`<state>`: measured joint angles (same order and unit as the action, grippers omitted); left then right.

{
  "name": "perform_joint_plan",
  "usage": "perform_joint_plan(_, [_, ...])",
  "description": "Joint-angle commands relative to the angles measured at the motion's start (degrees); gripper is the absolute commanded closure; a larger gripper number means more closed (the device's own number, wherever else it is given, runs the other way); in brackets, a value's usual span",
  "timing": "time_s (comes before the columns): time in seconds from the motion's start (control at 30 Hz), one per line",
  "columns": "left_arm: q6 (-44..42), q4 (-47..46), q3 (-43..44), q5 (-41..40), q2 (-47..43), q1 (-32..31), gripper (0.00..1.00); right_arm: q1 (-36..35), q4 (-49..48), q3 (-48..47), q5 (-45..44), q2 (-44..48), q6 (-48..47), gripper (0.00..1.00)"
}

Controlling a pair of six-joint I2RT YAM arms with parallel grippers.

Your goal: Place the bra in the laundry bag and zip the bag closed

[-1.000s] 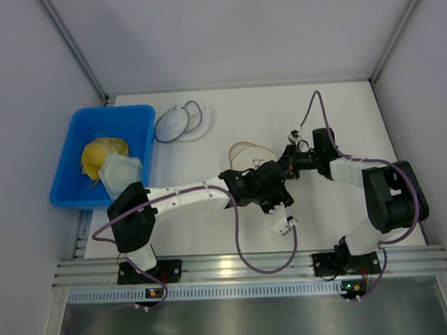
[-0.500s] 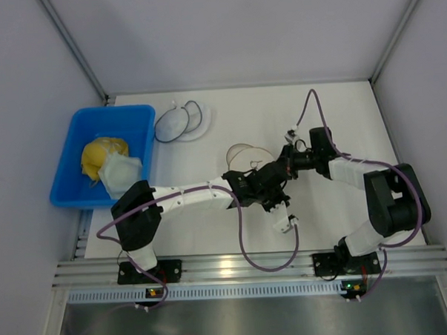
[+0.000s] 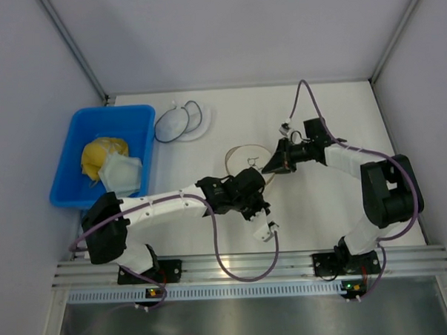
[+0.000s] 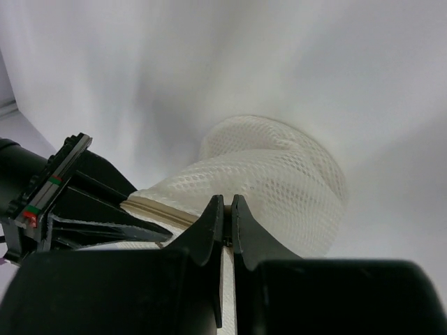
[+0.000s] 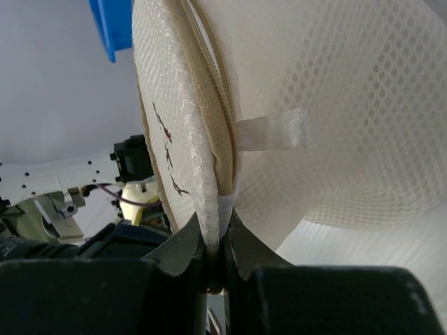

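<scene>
The laundry bag is held between both arms at frame centre, above the bench. The left gripper is clenched on the bag's tan rim. The right gripper is clenched on the edge seam, below a white loop tab. The bra is not separately visible; the bag's domed bulge suggests it lies inside. The mesh is judged light, limp and prone to folding, so the stiffer rim tape gives the firmest hold. No zip pull can be made out.
</scene>
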<state>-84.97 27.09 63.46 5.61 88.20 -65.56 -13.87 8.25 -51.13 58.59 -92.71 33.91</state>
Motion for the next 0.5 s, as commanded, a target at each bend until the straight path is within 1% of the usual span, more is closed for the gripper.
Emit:
perform_joint_plan(0.0, [3.49,6.65,-3.16,6.95,-5.05,-0.36,1.0,-0.55,6.24,-7.81,-0.49,-2.64,-8.41,1.0])
perform_joint_plan(0.03, [3.84,6.66,-3.95,7.57,-6.02,-0.45,1.0,-0.63,9.99,-9.32,-0.67,-3.35,-11.56,1.0])
perform_joint_plan(0.1, [4.81,6.66,-5.62,9.5,-8.3,-0.62,1.0,-0.72,12.65,-13.44,-0.76,-5.19,-13.95,1.0])
perform_joint_plan(0.23, [9.46,6.57,-4.06,11.26,-8.4,-1.41,1.0,-1.6,17.58,-19.52,-0.75,-7.57,-18.25,1.0])
perform_joint_plan(0.3, [13.67,6.48,-0.72,11.18,-6.21,-1.41,1.0,-2.56,20.39,-22.67,-0.76,-8.45,-19.14,0.8])
perform_joint_plan(0.33, [15.43,5.79,0.6,10.48,-5.33,-1.33,1.0,-2.83,21.27,-23.39,-0.93,-8.54,-19.75,0.72])
perform_joint_plan(0.37, [18.75,5.0,1.74,10.3,-3.41,-1.32,1.0,-2.92,21.89,-23.92,-1.19,-8.37,-19.85,0.54])
perform_joint_plan(0.4, [20.01,4.38,3.75,10.3,-2.61,-1.24,1.0,-2.83,23.81,-24.71,-1.63,-7.67,-20.2,0.45])
perform_joint_plan(0.43, [21.41,3.59,4.56,10.65,-1.99,-0.71,1.0,-2.66,24.96,-24.98,-2.94,-7.14,-21.85,0.38])
perform_joint_plan(0.47, [24.56,1.49,5.96,10.74,-1.03,-0.45,1.0,-2.39,26.28,-25.15,-3.65,-6.62,-22.83,0.28])
